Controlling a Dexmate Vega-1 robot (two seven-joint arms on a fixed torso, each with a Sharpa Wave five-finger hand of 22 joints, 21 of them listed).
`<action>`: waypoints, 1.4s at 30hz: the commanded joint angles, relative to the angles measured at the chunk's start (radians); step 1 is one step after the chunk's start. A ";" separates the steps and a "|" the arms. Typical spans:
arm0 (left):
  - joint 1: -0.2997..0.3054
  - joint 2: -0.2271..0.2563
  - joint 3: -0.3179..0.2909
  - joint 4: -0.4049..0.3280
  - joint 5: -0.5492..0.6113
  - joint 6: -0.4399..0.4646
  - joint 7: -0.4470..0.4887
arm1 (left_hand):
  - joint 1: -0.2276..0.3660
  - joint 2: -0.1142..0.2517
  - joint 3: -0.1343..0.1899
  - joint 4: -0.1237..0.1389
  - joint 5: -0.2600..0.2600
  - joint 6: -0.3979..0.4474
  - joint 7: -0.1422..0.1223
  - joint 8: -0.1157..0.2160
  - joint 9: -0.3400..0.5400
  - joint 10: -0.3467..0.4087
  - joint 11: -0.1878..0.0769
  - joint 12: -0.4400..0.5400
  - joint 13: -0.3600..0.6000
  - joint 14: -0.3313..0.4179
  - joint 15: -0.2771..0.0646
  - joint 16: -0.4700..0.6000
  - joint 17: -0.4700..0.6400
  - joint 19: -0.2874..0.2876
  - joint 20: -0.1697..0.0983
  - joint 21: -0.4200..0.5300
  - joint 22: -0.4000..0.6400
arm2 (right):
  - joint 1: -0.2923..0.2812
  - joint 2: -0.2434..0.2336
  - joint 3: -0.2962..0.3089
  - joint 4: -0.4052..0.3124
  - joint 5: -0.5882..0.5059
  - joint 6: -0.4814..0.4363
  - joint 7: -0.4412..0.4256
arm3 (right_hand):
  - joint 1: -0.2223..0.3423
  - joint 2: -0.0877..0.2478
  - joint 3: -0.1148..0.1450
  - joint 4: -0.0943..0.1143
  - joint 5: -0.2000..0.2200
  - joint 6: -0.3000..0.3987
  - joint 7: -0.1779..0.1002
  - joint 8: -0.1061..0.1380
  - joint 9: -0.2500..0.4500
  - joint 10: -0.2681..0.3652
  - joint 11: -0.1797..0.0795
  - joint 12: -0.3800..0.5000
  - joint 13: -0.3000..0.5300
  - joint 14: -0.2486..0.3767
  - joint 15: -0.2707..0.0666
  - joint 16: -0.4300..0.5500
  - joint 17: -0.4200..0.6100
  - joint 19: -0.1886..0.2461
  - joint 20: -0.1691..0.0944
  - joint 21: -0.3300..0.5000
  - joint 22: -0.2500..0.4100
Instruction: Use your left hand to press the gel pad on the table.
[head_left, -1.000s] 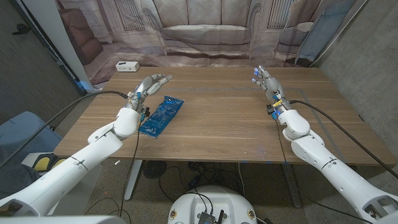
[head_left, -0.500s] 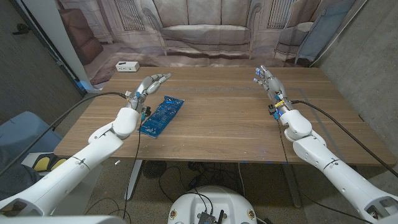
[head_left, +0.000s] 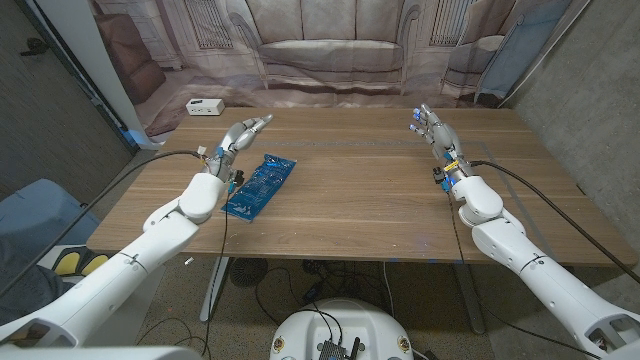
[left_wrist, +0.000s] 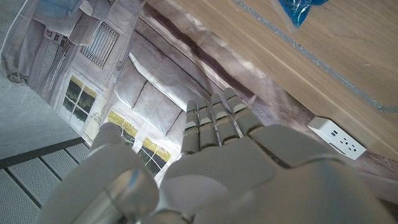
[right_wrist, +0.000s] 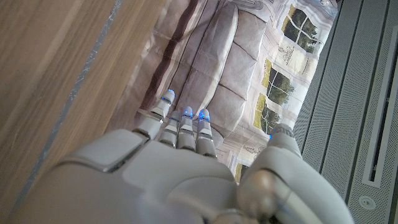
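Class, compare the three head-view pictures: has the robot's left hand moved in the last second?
Yes, slightly. The left hand has turned a little in place, staying left of the blue gel pad, not on it.

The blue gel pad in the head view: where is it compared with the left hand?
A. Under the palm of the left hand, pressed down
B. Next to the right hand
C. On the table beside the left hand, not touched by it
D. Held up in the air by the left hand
C: the blue gel pad lies on the table just beside the left hand, whose fingers hold nothing.
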 joint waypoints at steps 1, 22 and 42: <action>0.002 -0.036 -0.011 0.059 -0.099 -0.097 -0.054 | 0.003 0.007 -0.002 -0.002 -0.001 -0.010 0.003 -0.001 0.002 -0.005 0.005 -0.001 0.001 -0.006 0.003 -0.002 0.000 -0.003 0.001 0.000 0.003 | 0.000 -0.011 0.004 -0.005 -0.005 -0.016 -0.005 | 0.008 -0.001 0.002 -0.003 -0.002 0.002 0.002 0.002 0.003 0.003 0.005 0.002 0.006 0.006 0.002 0.002 0.003 0.010 0.001 0.005 0.003; -0.028 -0.094 0.007 0.146 -0.243 -0.171 -0.175 | -0.004 0.004 -0.008 -0.002 -0.001 -0.087 -0.002 -0.011 0.001 -0.034 0.000 -0.005 0.001 -0.032 0.002 -0.004 0.001 -0.013 0.002 0.001 0.003 | 0.005 -0.008 -0.003 0.028 -0.002 0.012 0.024 | 0.035 0.018 0.016 -0.011 0.001 -0.016 -0.017 -0.011 0.002 -0.030 -0.024 -0.014 0.000 -0.008 -0.038 -0.007 -0.001 0.009 -0.037 0.001 0.002; -0.074 -0.132 0.038 0.223 -0.366 -0.174 -0.307 | -0.011 -0.002 -0.015 -0.002 -0.001 -0.115 -0.001 -0.005 0.001 -0.056 0.004 -0.006 0.001 -0.047 -0.003 -0.003 0.001 0.010 -0.010 0.011 0.005 | 0.038 0.002 -0.029 0.049 -0.009 -0.017 0.035 | 0.043 0.014 0.016 -0.014 -0.001 -0.026 -0.004 -0.010 0.003 -0.047 -0.011 -0.014 -0.001 -0.035 -0.032 -0.015 -0.002 -0.027 -0.036 -0.011 0.001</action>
